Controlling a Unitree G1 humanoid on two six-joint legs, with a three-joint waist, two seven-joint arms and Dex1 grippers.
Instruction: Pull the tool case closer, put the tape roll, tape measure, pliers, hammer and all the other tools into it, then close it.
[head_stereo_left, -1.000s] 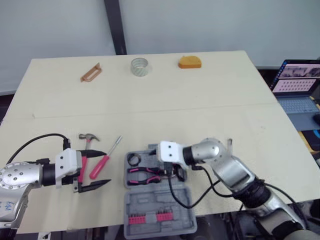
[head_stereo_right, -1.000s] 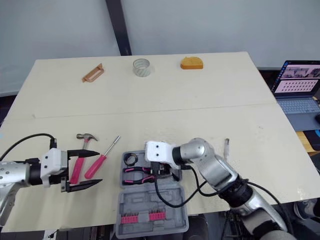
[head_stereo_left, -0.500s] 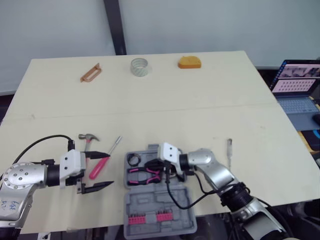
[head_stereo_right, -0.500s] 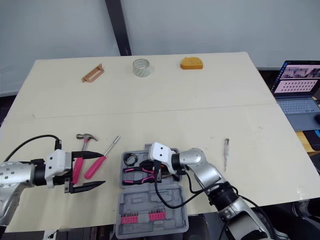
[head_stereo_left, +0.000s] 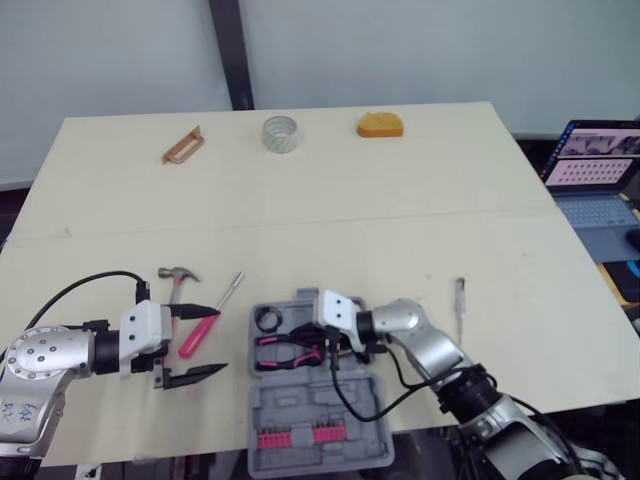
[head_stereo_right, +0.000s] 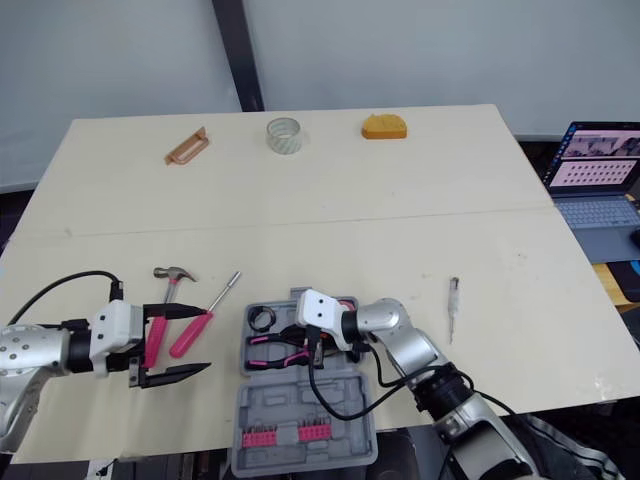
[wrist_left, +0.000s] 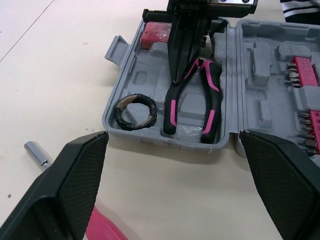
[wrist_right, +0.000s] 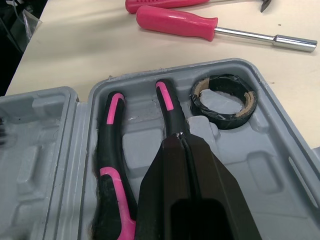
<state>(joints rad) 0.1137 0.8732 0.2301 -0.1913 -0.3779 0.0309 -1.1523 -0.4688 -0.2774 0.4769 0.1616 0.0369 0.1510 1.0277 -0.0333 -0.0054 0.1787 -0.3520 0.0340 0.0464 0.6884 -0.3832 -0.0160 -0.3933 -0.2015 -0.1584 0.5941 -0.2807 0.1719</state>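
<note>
Tool case (head_stereo_left: 318, 405): grey moulded plastic, open flat at the near edge of the surface (head_stereo_left: 400, 200), bit rack in the nearer half. That half seems to reach past the edge, so a nudge could tip it off.
Right pincer (wrist_right: 181, 136): fingers together, gripping nothing, tips just above the pliers in the farther half. Could snag a grip and drag it out of its recess.
Pliers (wrist_left: 171, 106): black with pink grips, lying in the case.
Black tape roll (wrist_right: 220, 121): seated in the pocket beside the pliers.
Left pincer (head_stereo_left: 215, 338): fingers wide apart, empty, at the pink handles left of the case.
Hammer (head_stereo_left: 178, 273) and screwdriver (head_stereo_left: 205, 325): handles side by side, so closing may catch both or pinch one off-centre.
Tester (head_stereo_left: 459, 300): thin, right of the case.
Clear tape roll (head_stereo_left: 281, 133), tape measure (head_stereo_left: 380, 124), brown tool (head_stereo_left: 181, 145): along the far edge, well apart from the case. Long reach likely.
</note>
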